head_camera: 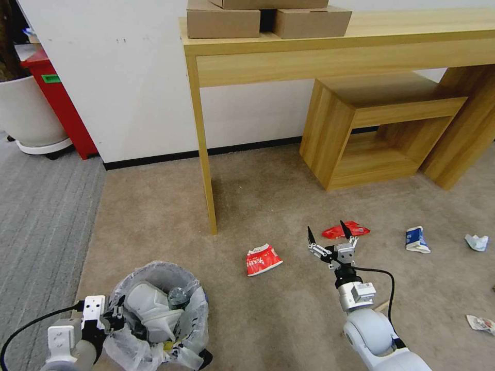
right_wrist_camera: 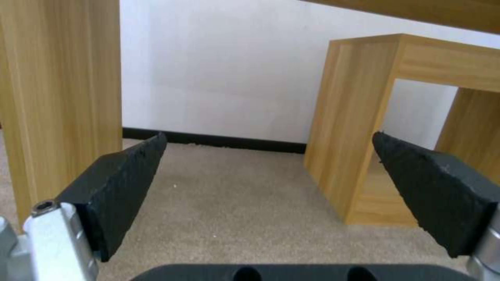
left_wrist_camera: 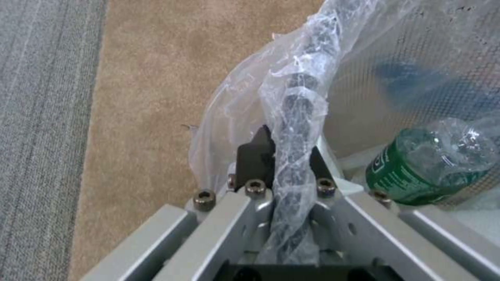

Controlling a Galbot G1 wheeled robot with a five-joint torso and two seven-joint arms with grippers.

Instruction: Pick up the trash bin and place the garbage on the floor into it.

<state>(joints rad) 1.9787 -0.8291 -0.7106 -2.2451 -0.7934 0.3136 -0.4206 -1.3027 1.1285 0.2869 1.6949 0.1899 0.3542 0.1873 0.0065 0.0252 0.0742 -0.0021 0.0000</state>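
Observation:
The trash bin, lined with a crinkly plastic bag, sits at the lower left of the head view. My left gripper is shut on its rim. In the left wrist view the jaws pinch the bagged rim, and a green-label bottle lies inside. White slippers also lie in the bin. My right gripper is open above the carpet, right beside a red wrapper. Its fingers hold nothing. On the floor lie a red-white crushed cup, a blue-white carton and crumpled paper.
A tall wooden table's leg stands just behind the cup. A low wooden shelf sits under the table, and cardboard boxes sit on the tabletop. Another wrapper lies at the right edge. A red cabinet and white planter stand far left.

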